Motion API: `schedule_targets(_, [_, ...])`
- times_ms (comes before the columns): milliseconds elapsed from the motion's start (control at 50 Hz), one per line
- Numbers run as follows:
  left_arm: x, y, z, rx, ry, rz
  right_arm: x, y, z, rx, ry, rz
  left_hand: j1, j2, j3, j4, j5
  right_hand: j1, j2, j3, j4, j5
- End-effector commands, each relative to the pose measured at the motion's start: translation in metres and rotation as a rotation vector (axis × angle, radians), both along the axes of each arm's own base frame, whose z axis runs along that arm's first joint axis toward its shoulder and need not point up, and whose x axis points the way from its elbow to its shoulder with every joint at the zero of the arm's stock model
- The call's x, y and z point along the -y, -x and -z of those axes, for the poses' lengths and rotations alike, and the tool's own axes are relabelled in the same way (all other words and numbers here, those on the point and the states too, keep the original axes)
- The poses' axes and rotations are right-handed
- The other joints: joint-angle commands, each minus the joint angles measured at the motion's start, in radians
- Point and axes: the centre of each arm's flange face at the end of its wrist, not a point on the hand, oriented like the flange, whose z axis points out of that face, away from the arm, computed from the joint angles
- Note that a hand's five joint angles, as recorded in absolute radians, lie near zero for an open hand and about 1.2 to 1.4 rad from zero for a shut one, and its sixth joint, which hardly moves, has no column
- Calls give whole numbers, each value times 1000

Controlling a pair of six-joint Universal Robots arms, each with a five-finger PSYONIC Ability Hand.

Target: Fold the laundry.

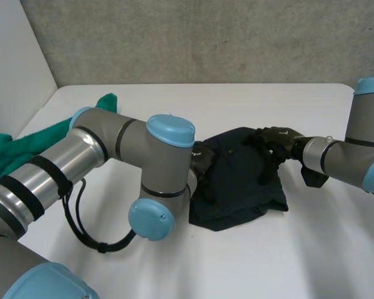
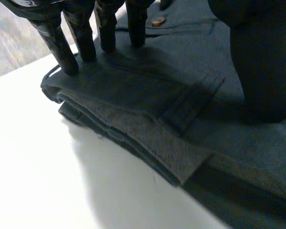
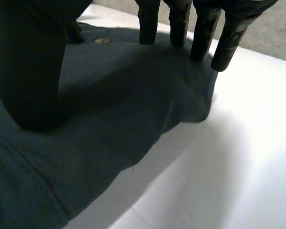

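Garment (image 1: pixel 243 180) is a dark navy piece, pants or shorts by the look of it. It's sitting bunched and doubled over in the middle of the white table (image 1: pixel 268 261), between the two arms. In the head view it's a rough lumpy square, with its near edge sagging a bit toward the camera.

Left hand (image 1: pixel 202 163) is at the garment's left edge, mostly tucked behind its own arm's big grey elbow. The left wrist view is clearer: the left hand (image 2: pixel 86 38) has its fingers straight with the tips planted on the garment (image 2: pixel 148 119) close to one edge, and the thumb pressing flat on the fabric off to the side. It's not grabbing anything, just open and pressing. You can see stacked layers along that edge, plus a belt loop (image 2: pixel 188 107) and a small coppery button (image 2: pixel 158 21) near the fingertips.

Right hand (image 1: pixel 277 140) is on the far right part of the garment. In its wrist view it's the same deal: the right hand (image 3: pixel 202 33) has straight fingers with tips down on the garment (image 3: pixel 124 95) near its edge, where the cloth rounds off onto the table. The thumb is pushed into the fabric beside them, so it's open too, nothing pinched. The button (image 3: pixel 102 41) shows up there as well, between the thumb and fingers.

Green cloth (image 1: pixel 12 152) lies off at the table's left side, well apart from the garment and partly behind the left arm.
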Motion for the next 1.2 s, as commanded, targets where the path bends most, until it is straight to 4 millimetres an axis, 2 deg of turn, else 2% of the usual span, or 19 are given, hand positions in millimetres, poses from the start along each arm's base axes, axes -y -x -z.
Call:
schedule_targets(20, [-4,-16,5,165,16,-44,-11,-2,8,-81,4,-62,4,-3,-9,-4,-21,-27,-43,-35,-56,-66])
schedule_targets(100, [-4,-20,6,240,59,-57,-20,-1,15,-118,-7,-92,-2,-9,-15,-10,-26,-27,-43,-35,-56,-66])
schedule_targets(220, [-9,-18,5,253,73,-40,-26,1,21,-128,-14,-104,-10,-18,-24,-19,-35,-27,-43,-35,-56,-66])
schedule_targets(380, [-14,-14,-12,217,102,-28,-24,4,19,-120,40,-94,-16,-23,-30,-25,-41,-27,-43,-35,-56,-66])
schedule_targets(460, [-20,-9,-22,193,124,-15,-24,2,5,-106,94,-92,-16,-23,-30,-25,-41,-27,-43,-35,-56,-66])
schedule_targets(520, [-26,-6,-39,162,151,-6,-24,0,-5,-97,124,-90,-19,-26,-33,-28,-44,-27,-43,-35,-56,-66])
schedule_targets(600, [-28,-9,-63,122,183,-14,-22,2,-30,-69,199,-65,-19,-26,-33,-28,-44,-27,-43,-35,-56,-66])
schedule_targets(620, [-29,-12,-73,106,193,-20,-22,4,-44,-48,232,-41,-19,-26,-33,-28,-44,-27,-43,-35,-56,-66])
schedule_targets(680, [-30,-17,-89,71,215,-33,-23,7,-66,-5,270,7,-19,-26,-33,-28,-44,-27,-43,-35,-56,-66])
schedule_targets(760, [-30,-33,-122,-3,248,-74,-24,17,-94,58,300,114,-19,-26,-33,-28,-44,-27,-43,-35,-56,-66])
schedule_targets(780, [-28,-45,-140,-54,268,-110,-24,25,-106,76,315,167,-20,-27,-33,-28,-45,-27,-43,-35,-56,-66])
schedule_targets(820, [-27,-54,-153,-92,286,-135,-25,36,-119,87,339,216,-20,-27,-33,-28,-45,-27,-43,-35,-56,-66])
schedule_targets(840, [-26,-66,-169,-137,310,-165,-27,44,-130,89,369,256,-20,-27,-33,-28,-45,-27,-43,-35,-56,-66])
schedule_targets(900, [-26,-85,-192,-197,353,-208,-33,55,-144,86,411,303,-20,-27,-33,-28,-45,-27,-43,-35,-56,-66])
schedule_targets(920, [-26,-97,-204,-223,380,-233,-37,60,-152,89,436,327,-20,-27,-33,-28,-45,-27,-43,-35,-56,-66])
schedule_targets(1000, [-31,-119,-216,-236,403,-275,-50,68,-167,83,484,393,-20,-27,-33,-28,-45,-27,-43,-35,-56,-66])
schedule_targets(1040, [-34,-124,-215,-227,394,-280,-56,70,-170,79,491,412,-20,-27,-33,-28,-45,-27,-43,-35,-56,-66])
schedule_targets(1080, [-41,-130,-210,-206,374,-280,-64,71,-170,76,490,426,-20,-27,-33,-28,-45,-27,-43,-35,-56,-66])
schedule_targets(1200, [-57,-138,-202,-192,340,-238,-70,71,-160,61,450,422,-20,-27,-33,-28,-45,-27,-43,-35,-56,-66])
